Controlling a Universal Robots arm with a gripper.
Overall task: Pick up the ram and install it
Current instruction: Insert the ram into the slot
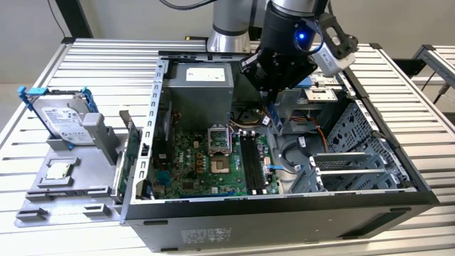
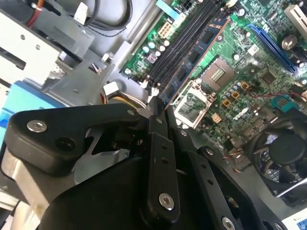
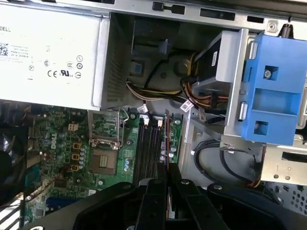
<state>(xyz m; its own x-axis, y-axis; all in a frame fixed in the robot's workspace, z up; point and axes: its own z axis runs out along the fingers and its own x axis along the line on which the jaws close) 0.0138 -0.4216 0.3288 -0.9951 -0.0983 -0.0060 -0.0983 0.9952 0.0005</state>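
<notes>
We hold the ram (image 2: 194,56) clamped in the gripper (image 2: 157,105), poised above the motherboard's memory slots (image 3: 146,143); pickup is done, and the ram is not yet seated.

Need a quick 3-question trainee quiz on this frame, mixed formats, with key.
1. True or false: the gripper is shut on the ram.
2. Fill in: the ram is held over the memory slots, which lie beside the processor ____.
3. Where is the hard drive? A) in the gripper B) on the grey tray at the exterior view's left C) over the memory slots

Key: 1 true; 2 socket; 3 B
</notes>
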